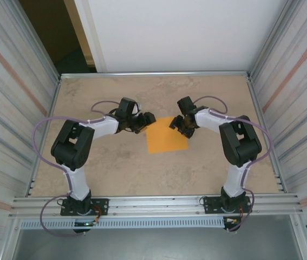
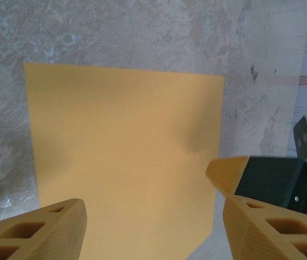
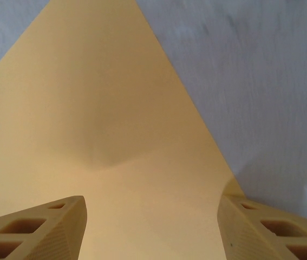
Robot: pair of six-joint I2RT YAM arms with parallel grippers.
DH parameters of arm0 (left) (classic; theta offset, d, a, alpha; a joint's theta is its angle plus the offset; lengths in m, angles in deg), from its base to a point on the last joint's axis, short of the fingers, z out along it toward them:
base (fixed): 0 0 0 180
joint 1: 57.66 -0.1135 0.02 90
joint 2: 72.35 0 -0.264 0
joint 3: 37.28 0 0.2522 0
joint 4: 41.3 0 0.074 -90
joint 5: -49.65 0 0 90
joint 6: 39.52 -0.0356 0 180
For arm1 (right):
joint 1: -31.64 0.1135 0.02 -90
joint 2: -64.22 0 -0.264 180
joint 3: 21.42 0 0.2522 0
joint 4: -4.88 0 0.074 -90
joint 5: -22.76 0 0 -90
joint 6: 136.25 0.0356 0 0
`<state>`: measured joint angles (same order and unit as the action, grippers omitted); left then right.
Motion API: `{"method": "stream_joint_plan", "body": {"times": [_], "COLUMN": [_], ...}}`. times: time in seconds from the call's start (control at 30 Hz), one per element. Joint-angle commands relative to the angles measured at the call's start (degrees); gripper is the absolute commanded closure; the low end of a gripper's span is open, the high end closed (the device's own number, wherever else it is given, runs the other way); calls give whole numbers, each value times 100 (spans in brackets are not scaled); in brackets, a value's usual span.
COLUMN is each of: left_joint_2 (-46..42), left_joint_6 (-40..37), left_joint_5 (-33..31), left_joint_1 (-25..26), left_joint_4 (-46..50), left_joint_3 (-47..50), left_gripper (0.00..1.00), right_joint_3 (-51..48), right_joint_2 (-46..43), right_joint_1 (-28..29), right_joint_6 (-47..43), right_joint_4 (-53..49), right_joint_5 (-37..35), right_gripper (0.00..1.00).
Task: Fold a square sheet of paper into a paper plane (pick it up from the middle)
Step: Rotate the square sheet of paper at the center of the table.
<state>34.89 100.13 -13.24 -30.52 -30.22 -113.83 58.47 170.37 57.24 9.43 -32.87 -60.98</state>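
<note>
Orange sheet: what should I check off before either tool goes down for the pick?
1. Paper flat: the square sheet of paper lies flat on the table, no fold seen. Ok.
2. Opening of the left tool: fingers wide apart. Ok.
3. Opening of the right tool: fingers wide apart. Ok.
4. Tools over the sheet's middle: in the top view both sit by its far corners. Not ok.
5. Gap between the two tools: they are apart, though close. Ok.
6. Height of either tool above the sheet: left clear of it, right close to it; by how much, cannot tell.
</note>
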Motion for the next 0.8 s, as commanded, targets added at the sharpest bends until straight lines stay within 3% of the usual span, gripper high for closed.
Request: {"method": "stream_joint_plan", "body": {"times": [0.0,0.17,0.4,0.6,0.77], "left_joint_2": [84,51,144,259,310], "left_joint_6": [-156,-173,-186,-82,15], "left_joint_5": [197,171,-130,-203,-166], "left_joint_1": [46,114,460,614,631], "left_joint_4": [228,457,808,759,607], "left_joint_3": [-139,-159,-305,-308,-301], "left_gripper": [32,35,36,33,32], "right_joint_3": [-339,-413,-127,10,42], "right_joint_2": [-395,-741,-385,-71,87], "right_joint_1": [-41,-411,-670,-673,-671], "right_joint_6": [928,294,-1219,-1646,-1751], "right_joint_4": [150,299,-83,-135,-159], "right_joint_5": [128,419,1258,1696,1653], "right_gripper": [36,39,47,53,54]}}
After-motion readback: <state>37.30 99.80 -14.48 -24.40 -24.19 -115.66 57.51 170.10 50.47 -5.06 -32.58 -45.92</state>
